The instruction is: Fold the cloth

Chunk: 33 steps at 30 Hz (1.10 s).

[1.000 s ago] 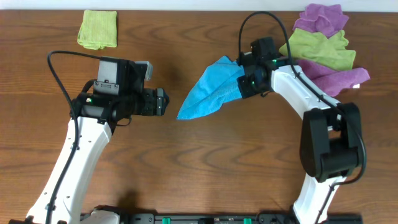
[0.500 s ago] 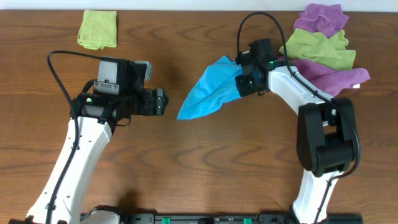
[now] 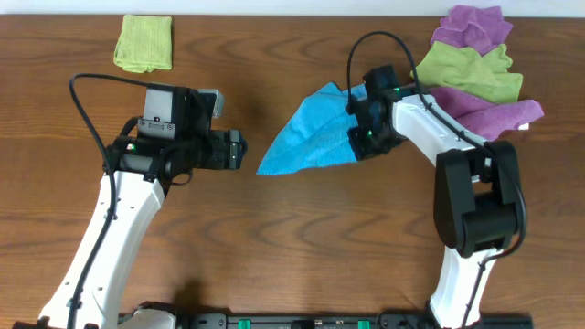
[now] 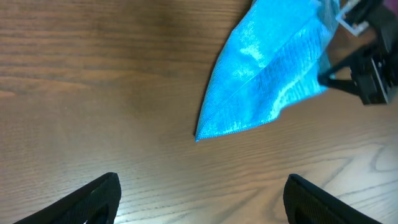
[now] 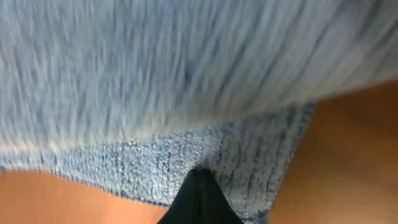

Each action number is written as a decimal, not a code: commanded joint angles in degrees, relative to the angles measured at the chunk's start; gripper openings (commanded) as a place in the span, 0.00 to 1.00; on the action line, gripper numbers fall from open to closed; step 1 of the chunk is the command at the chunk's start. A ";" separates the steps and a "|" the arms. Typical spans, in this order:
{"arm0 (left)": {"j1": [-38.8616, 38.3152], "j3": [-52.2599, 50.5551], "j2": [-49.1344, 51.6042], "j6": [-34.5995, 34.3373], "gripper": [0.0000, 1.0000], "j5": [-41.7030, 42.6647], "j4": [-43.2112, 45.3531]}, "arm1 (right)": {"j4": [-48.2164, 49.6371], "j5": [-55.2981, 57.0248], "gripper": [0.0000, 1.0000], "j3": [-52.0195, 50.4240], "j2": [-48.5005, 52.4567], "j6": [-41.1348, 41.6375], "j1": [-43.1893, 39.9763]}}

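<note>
Left tool (image 3: 236, 149) sits just left of the cloth (image 3: 306, 137), black fingers spread wide, holding nothing; bare wood-grain counter (image 3: 302, 238) lies between them. Right tool (image 3: 358, 137) is pinched shut on the cloth's right edge. Cloth is sky-blue fuzzy ribbed microfibre, drawn into a long triangle, tip pointing left. Beyond the cloth: folded lime square (image 3: 143, 42) far left, rumpled purple-lime heap (image 3: 475, 68) to the right.
</note>
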 commanded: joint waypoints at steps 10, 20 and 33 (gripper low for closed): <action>-0.15 1.20 0.37 1.49 0.85 -1.70 0.04 | -11.85 0.79 0.02 -1.53 -13.94 0.46 0.44; -0.26 1.20 0.37 1.44 0.82 0.31 1.68 | -6.80 4.22 0.02 -1.53 -24.81 0.48 0.37; -12.44 1.20 8.09 1.46 0.68 -5.55 9.55 | -7.15 4.35 0.02 -1.53 -33.75 1.75 -1.07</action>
